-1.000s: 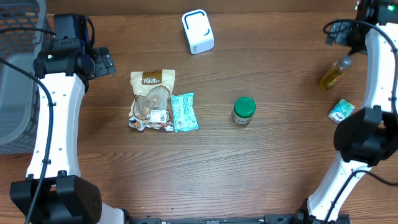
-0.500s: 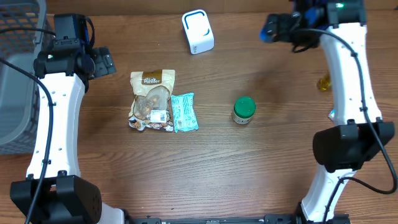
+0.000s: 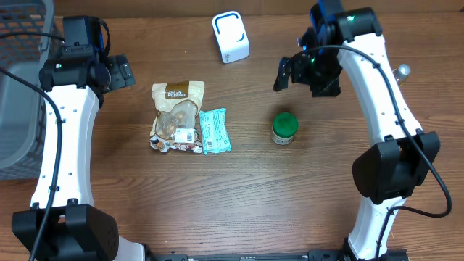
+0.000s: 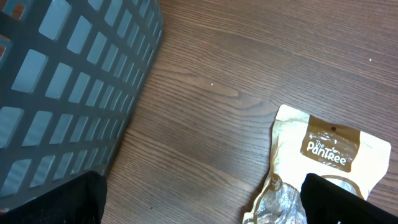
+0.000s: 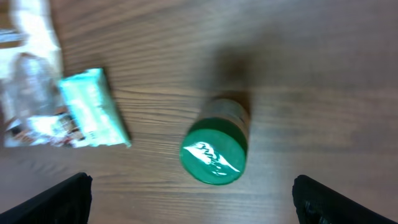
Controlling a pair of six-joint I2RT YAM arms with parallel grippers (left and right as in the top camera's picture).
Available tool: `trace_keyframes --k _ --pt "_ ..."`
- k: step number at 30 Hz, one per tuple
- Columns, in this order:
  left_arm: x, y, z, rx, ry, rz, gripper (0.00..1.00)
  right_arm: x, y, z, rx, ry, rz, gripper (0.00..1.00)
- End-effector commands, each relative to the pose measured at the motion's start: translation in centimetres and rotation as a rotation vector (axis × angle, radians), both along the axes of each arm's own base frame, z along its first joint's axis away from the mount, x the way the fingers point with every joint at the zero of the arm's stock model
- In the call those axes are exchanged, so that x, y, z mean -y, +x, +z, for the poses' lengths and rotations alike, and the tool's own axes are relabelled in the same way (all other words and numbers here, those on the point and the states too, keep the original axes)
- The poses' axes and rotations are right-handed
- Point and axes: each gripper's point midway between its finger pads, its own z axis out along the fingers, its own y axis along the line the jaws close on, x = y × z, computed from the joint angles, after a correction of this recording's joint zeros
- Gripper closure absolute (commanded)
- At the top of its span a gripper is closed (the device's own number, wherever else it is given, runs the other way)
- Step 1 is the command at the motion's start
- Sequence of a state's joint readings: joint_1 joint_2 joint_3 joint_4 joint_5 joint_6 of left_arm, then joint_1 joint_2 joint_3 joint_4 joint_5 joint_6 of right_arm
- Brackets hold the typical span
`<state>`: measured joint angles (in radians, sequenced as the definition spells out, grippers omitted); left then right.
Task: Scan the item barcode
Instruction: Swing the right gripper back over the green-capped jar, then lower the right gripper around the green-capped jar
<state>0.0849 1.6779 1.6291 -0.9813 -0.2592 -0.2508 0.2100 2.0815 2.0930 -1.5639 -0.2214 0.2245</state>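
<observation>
A small jar with a green lid (image 3: 284,128) stands upright near the table's middle. In the right wrist view the jar (image 5: 214,152) sits just ahead of my right gripper (image 5: 191,199), whose fingers are spread wide with nothing between them. From overhead, the right gripper (image 3: 288,75) hovers just behind the jar. A white barcode scanner (image 3: 230,36) rests at the back centre. My left gripper (image 3: 119,72) is open and empty at the back left, above bare wood next to a snack pouch (image 4: 329,149).
The snack pouch (image 3: 176,116) and a teal packet (image 3: 214,130) lie side by side left of the jar. A grey mesh basket (image 3: 22,87) fills the left edge, close to the left gripper. A bottle's cap (image 3: 401,71) peeks out behind the right arm.
The right arm has swung in from the far right edge to just behind the jar, staying open. It now covers most of the bottle. The left arm has not moved.
</observation>
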Motion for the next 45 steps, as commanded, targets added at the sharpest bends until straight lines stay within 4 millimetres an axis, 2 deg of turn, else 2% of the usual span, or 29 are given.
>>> trace_keyframes --k 1,7,12,17,22,34,40,45 --pt "0.1 0.1 0.0 -0.009 0.017 -0.018 0.0 0.5 -1.0 -2.2 -0.063 -0.106 -0.121 0.0" --pt "0.1 0.1 0.0 -0.009 0.017 -0.018 0.01 -0.6 -3.3 -5.8 -0.125 -0.225 -0.15 0.0" --pt "0.1 0.1 0.0 -0.009 0.017 -0.018 0.01 -1.0 -3.7 -7.6 -0.089 -0.33 -0.154 0.0" --pt "0.1 0.1 0.0 -0.009 0.017 -0.018 0.0 -2.0 -4.3 -8.8 -0.077 -0.352 -0.117 0.0" --pt "0.1 0.1 0.0 -0.009 0.017 -0.018 0.0 -1.1 -4.1 -9.1 -0.051 -0.41 -0.113 0.0" --pt "0.1 0.1 0.0 -0.009 0.017 -0.018 0.01 -1.1 -4.1 -9.7 -0.051 -0.413 -0.113 0.0" --pt "0.1 0.1 0.0 -0.009 0.017 -0.018 0.0 -1.1 -4.1 -9.7 -0.051 -0.413 -0.114 0.15" --pt "0.1 0.1 0.0 -0.009 0.017 -0.018 0.0 -1.1 -4.1 -9.7 -0.051 -0.414 -0.113 0.15"
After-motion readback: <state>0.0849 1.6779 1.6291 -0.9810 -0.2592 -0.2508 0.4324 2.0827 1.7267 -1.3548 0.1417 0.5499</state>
